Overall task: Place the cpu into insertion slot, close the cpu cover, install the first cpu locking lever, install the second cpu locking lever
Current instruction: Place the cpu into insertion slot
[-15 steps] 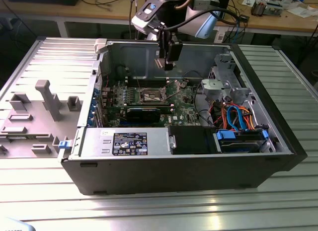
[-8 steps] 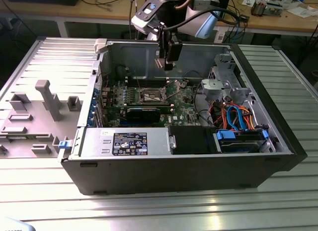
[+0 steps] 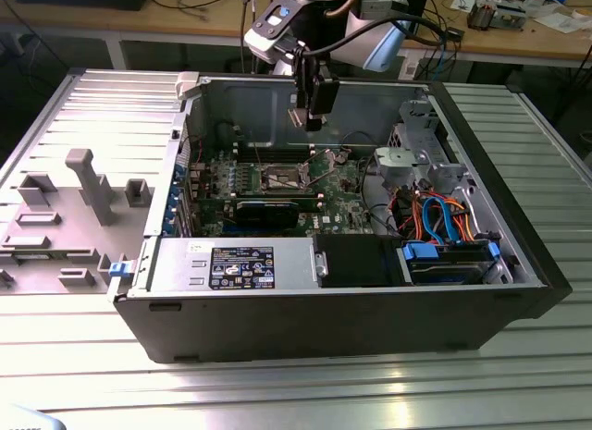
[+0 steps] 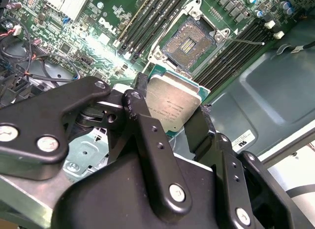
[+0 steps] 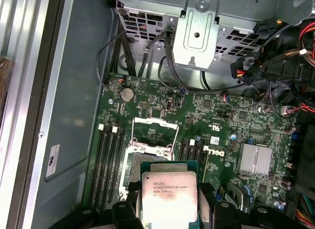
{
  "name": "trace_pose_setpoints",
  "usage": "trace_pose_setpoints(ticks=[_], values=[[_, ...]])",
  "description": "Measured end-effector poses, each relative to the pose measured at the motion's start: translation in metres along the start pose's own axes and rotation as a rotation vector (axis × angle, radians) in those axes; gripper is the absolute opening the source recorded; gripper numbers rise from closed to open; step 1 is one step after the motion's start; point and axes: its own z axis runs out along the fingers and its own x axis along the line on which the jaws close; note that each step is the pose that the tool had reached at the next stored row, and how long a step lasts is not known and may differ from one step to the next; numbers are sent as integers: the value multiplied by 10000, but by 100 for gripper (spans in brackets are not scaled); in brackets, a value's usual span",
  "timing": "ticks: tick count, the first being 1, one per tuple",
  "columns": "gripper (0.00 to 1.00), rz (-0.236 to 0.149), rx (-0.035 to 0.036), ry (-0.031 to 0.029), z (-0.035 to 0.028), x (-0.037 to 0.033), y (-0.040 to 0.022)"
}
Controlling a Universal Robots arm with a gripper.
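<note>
I see one cpu, one insertion slot and one cpu cover. I count one gripper, one green board and one computer case

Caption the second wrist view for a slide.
Gripper holding the cpu over the motherboard, short of the open insertion slot.

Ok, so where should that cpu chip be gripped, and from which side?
By two opposite edges, coming down over its flat metal top. The cpu is a thin flat square, so only its edges offer purchase, and an edge hold likely leaves the underside free to meet the insertion slot. The pincer holds it this way.
</note>
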Motion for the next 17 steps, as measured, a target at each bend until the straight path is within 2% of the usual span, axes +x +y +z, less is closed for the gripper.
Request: trace_pose_setpoints(ticks=[17], values=[[55,162,4,-11,0,0,1]])
